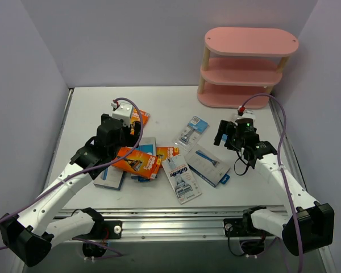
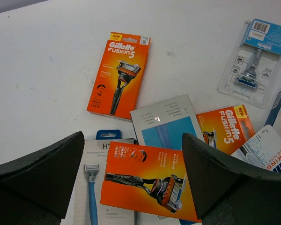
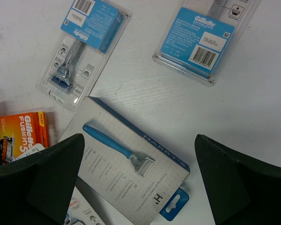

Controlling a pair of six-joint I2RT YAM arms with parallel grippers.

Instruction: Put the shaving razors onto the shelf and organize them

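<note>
Lilac walls close in a white desk (image 1: 159, 102) on three sides. Left jaws stand spread wide, gripping nothing, above an orange Gillette Fusion5 box (image 2: 150, 180). Right jaws are equally wide and free, and hang over a grey card box picturing a blue razor (image 3: 131, 173). Flat razor packs (image 1: 182, 177) lie jumbled mid-desk, some overlapping. Bare desk separates them from the pink three-tier oval shelf (image 1: 250, 42) with light wooden posts, which stands in the far right corner near the walls.
</note>
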